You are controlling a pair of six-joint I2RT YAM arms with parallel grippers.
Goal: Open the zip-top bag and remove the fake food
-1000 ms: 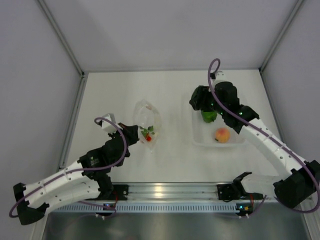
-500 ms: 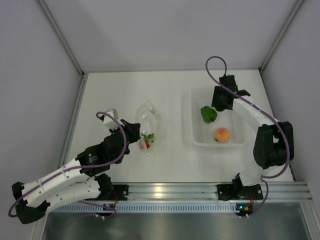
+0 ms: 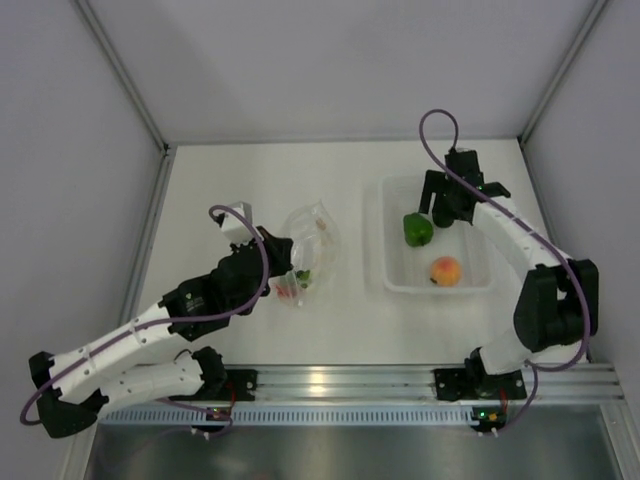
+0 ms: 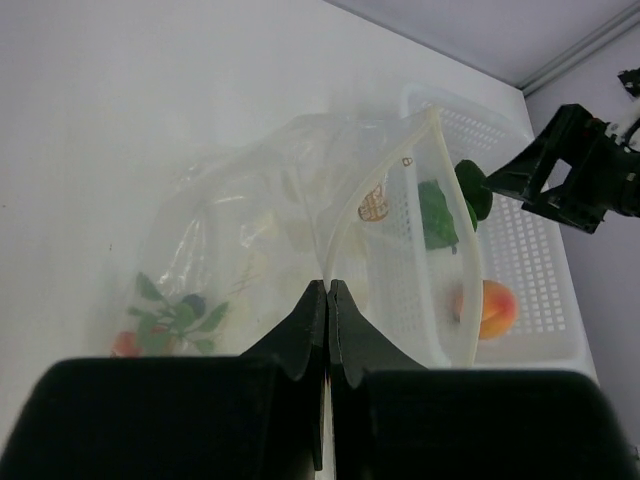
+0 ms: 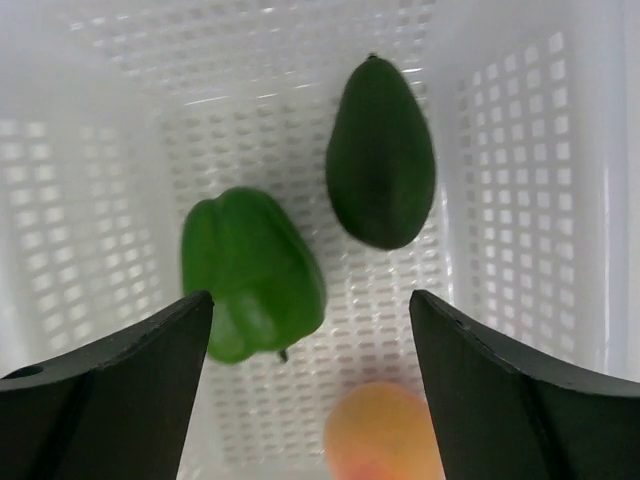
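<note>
The zip-top bag (image 3: 312,240) (image 4: 250,215) lies crinkled on the table left of centre. My left gripper (image 3: 287,250) (image 4: 328,286) is shut on its rim and holds that edge up. Red tomatoes on a green sprig (image 3: 291,287) (image 4: 168,322) remain inside the bag. My right gripper (image 3: 453,207) (image 5: 310,298) hangs open over the white tray (image 3: 440,288) (image 5: 100,200), holding nothing. In the tray lie the green pepper (image 3: 418,229) (image 5: 250,275), the dark avocado (image 5: 380,150) and the peach (image 3: 445,270) (image 5: 385,435). The avocado is hidden under the right gripper in the top view.
The tray's perforated walls (image 4: 520,240) rise around the right gripper's fingers. Grey walls enclose the table at the back and on both sides. A metal rail (image 3: 330,385) with both arm bases runs along the near edge.
My left gripper has pulled the bag's rim up and to the right, and the bag now bulges open. My right gripper moved to the tray's back part and its jaws stand wider.
</note>
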